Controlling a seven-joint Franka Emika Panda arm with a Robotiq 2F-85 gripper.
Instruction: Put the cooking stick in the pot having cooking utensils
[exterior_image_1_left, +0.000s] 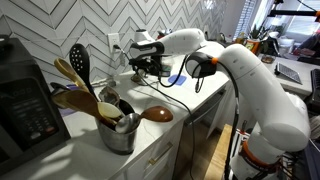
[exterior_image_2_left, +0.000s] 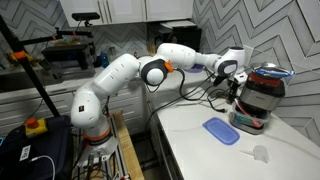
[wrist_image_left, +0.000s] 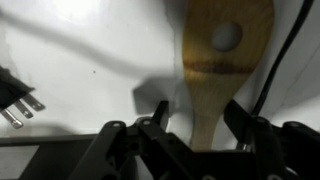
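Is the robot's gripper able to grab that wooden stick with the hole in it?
Probably yes. In the wrist view the cooking stick lies on the counter, its handle inside the open gripper, nothing covering it. A black cable runs beside it, apart.

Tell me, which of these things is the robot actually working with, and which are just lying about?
Part of the job: cooking stick; steel pot holding utensils; gripper.

Just lying about: plug; black cable; flat blue object; dark appliance.
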